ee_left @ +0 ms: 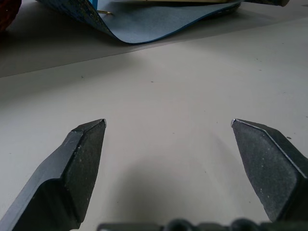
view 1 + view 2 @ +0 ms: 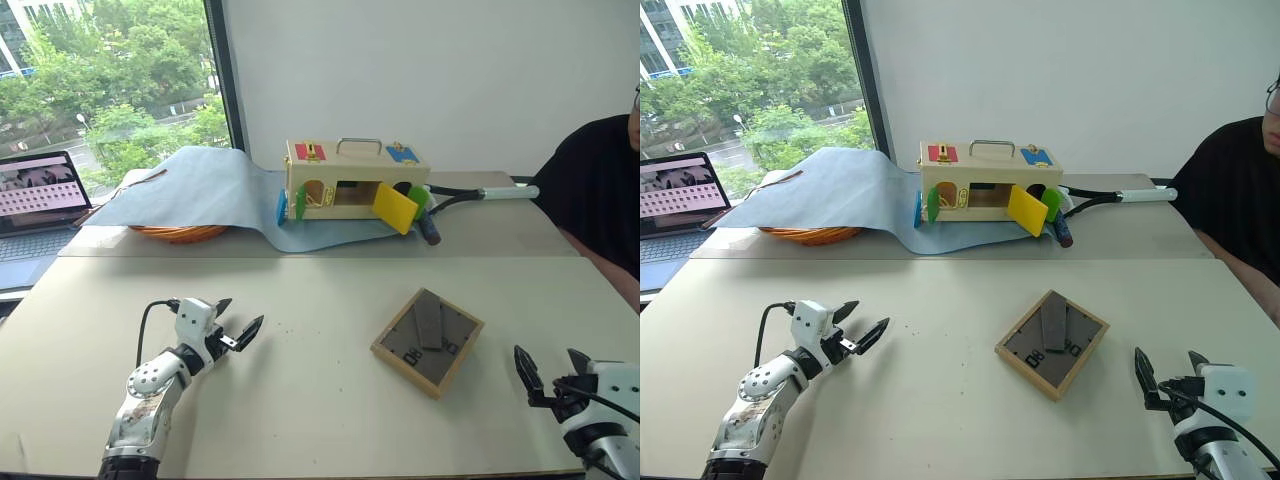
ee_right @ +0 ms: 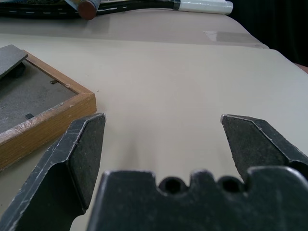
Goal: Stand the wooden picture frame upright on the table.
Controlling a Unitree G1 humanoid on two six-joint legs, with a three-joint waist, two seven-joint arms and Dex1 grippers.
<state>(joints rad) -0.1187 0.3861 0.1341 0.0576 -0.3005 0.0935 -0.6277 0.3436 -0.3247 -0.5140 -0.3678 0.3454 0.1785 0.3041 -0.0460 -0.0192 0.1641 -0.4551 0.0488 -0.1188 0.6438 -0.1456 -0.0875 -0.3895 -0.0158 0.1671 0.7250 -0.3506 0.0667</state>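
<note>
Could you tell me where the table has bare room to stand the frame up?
The table is bare between the left gripper and the wooden picture frame, and along its front edge. The far side is crowded: blue-grey cloth, wooden latch box, laptop.

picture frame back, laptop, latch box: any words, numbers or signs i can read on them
No text can be read.
wooden picture frame: black marks on its dark grey back, too small to read.
laptop screen: rows of small shapes, nothing legible.
latch box: red and blue patches on top, no lettering made out.
</note>
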